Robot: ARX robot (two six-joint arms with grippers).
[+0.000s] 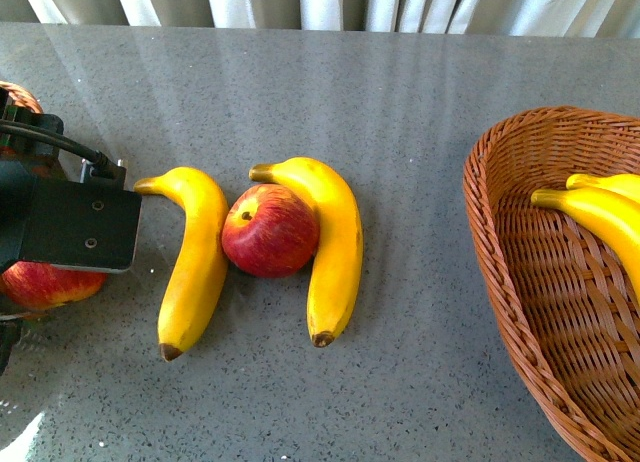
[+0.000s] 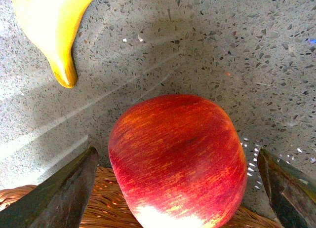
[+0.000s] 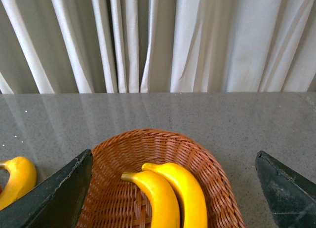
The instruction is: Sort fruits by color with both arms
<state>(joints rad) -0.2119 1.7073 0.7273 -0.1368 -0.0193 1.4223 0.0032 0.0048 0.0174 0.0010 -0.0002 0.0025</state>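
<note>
Cradling two bananas [image 1: 600, 214], wicker basket [image 1: 497, 232]; left hand [image 2: 175, 156], right hand [image 3: 174, 156] both splayed wide.

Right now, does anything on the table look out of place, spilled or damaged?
Nothing is spilled or damaged. One oddity: a red apple sits wedged between the left banana and the right banana mid-table, touching both, colours unsorted. The wicker basket on the right holds only two bananas.

1. A grey speckled stone tabletop [image 1: 400, 92] carries pale streaks of reflected light.
2. A brown wicker basket [image 1: 530, 282] sits at its right edge.
3. A 2nd wicker basket's rim [image 2: 106, 201] shows at the left edge.
4. White pleated curtains [image 3: 197, 40] hang behind the far edge.
</note>
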